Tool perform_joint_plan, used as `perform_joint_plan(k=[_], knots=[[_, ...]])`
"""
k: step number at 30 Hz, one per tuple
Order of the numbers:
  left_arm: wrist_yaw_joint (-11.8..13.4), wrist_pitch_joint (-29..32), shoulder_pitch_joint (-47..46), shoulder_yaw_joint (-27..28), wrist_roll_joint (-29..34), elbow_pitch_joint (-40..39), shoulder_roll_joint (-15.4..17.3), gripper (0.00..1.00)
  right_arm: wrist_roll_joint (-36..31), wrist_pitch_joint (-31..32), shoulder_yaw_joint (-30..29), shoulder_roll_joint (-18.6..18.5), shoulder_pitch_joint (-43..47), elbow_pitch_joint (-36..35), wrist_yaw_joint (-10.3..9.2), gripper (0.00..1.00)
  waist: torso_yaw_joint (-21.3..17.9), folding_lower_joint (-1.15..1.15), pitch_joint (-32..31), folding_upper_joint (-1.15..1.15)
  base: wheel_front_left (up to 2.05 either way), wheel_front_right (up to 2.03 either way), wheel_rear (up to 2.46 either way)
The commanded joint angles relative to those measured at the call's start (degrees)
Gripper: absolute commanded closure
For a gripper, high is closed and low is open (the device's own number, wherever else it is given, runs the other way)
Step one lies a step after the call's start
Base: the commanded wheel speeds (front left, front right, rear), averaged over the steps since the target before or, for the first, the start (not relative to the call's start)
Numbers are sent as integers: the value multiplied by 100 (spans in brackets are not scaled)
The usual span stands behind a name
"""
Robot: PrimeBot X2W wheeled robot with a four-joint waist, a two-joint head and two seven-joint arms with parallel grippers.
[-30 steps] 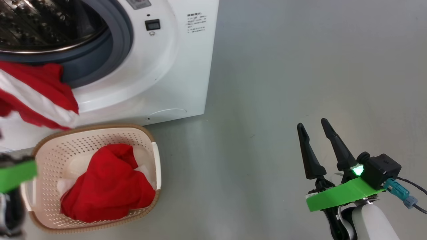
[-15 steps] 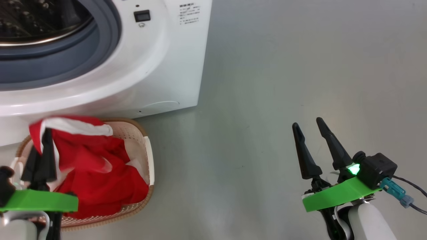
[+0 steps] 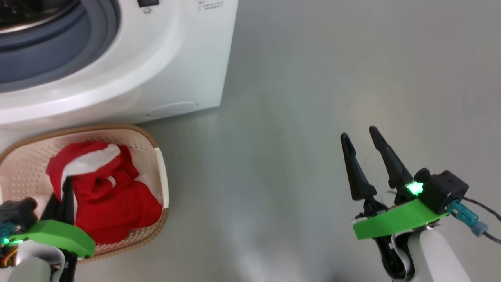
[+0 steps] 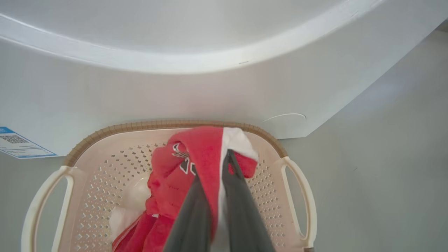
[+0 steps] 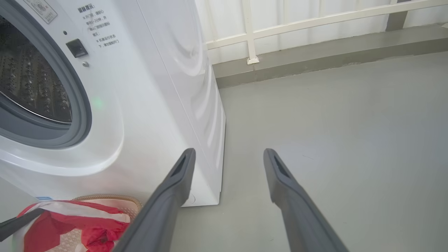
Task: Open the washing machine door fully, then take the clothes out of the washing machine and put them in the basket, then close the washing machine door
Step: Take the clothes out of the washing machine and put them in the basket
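The left gripper [image 3: 64,184] has lowered the pinched bright red striped clothes [image 3: 117,203] into the near-left cream perforated plastic basket [image 3: 117,129]. Release looks next; the right gripper [image 3: 358,132] gapes apart.

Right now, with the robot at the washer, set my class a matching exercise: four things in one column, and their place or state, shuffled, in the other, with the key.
Things
1. left tool
2. right tool
3. basket
4. washing machine

Places or states
A. white, with its grey gasket showing
B. open, above the floor
C. shut on red clothes
D. standing on the floor, with clothes inside

Pairs: 1-C, 2-B, 3-D, 4-A
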Motion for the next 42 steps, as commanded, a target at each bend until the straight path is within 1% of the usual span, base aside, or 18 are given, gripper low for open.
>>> perform_joint_plan(k=[1,4,8,12,16,21,29,30,31,32,33,42], knots=[[-17,-37,-168,40,-54,194,265,100,121,-26,161,8,-103,-170,9,0,-71,0,171,0,0,0,0],[-17,-37,-453,-324,-133,819,379,100,137,-26,177,8,-167,-217,9,0,-105,0,338,0,0,0,0],[-17,-37,-853,-596,-294,1552,519,100,140,-26,232,8,-248,-266,9,0,-175,0,547,0,0,0,0],[-17,-37,-1219,-916,-360,2119,655,100,171,-26,282,8,-309,-305,9,0,-261,0,739,0,0,0,0],[-17,-37,-1516,-1225,-456,2550,775,100,220,-26,335,8,-360,-348,9,0,-340,0,910,0,0,0,0],[-17,-32,-1785,-1487,-787,3047,785,100,272,-26,383,8,-421,-393,9,0,-402,0,1095,0,0,0,0],[-17,57,-2042,-1844,-1258,3384,805,100,306,-26,419,8,-532,-446,9,0,-416,0,1285,0,0,0,0],[-17,81,-2064,-1892,-1302,3404,809,94,305,-26,419,8,-541,-445,9,0,-414,0,1293,0,0,0,0],[-17,84,-2088,-1935,-1342,3418,816,64,302,-26,418,8,-549,-441,9,0,-411,0,1299,0,0,0,0],[-17,82,-2114,-1966,-1387,3432,825,22,299,-26,415,8,-557,-437,9,0,-407,0,1302,0,0,0,0],[-17,81,-2135,-2001,-1429,3444,829,0,296,-26,412,8,-565,-432,9,0,-403,0,1301,0,0,0,0],[-17,28,-2217,-2225,-1750,3445,853,0,261,-26,352,8,-599,-377,9,0,-317,0,1177,0,0,0,0]])
